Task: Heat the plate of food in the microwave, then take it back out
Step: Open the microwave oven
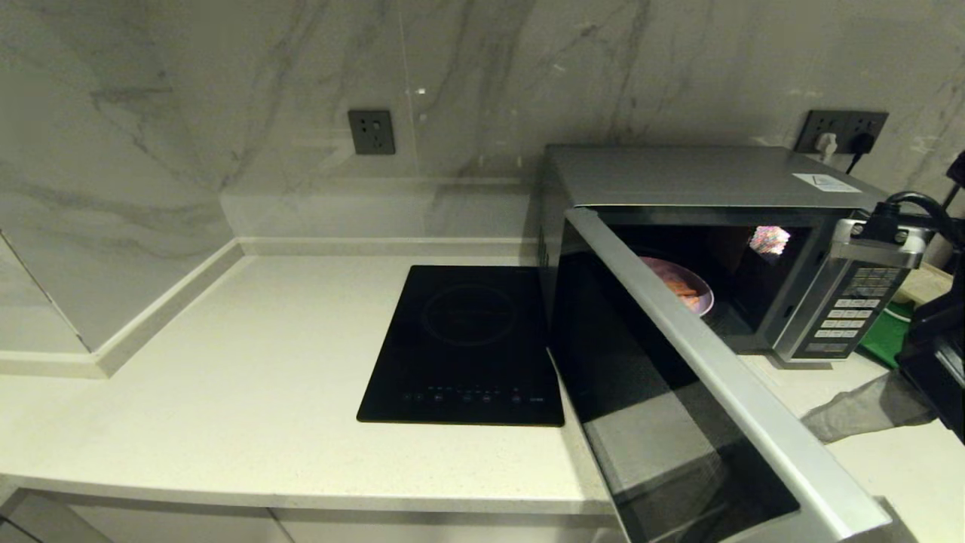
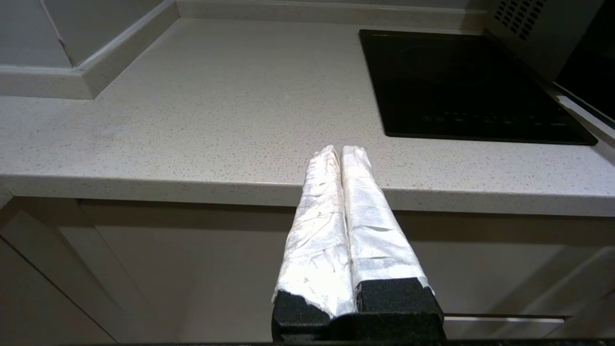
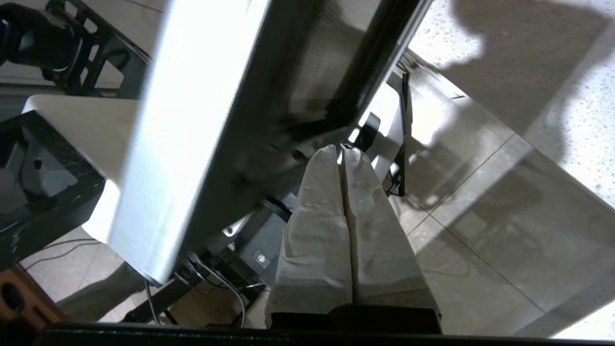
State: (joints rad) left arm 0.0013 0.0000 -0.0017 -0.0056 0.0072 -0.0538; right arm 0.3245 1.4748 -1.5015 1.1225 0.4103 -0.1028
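Note:
The silver microwave (image 1: 678, 173) stands at the back right of the counter, its dark glass door (image 1: 678, 392) swung wide open toward me. Inside it sits the lilac plate of food (image 1: 682, 290) with orange fries, half hidden behind the door's top edge. My right gripper (image 3: 342, 148) is shut on nothing, its wrapped fingers (image 1: 859, 411) high above the counter just right of the open door (image 3: 192, 120), tips close to the door's inner side. My left gripper (image 2: 341, 150) is shut and empty, parked in front of the counter's front edge.
A flat black induction hob (image 1: 467, 339) lies left of the microwave. The microwave's keypad (image 1: 852, 309) faces front right, with a green tray (image 1: 889, 335) behind it. Marble walls enclose the counter (image 1: 249, 362) at the back and left. Wall sockets sit above.

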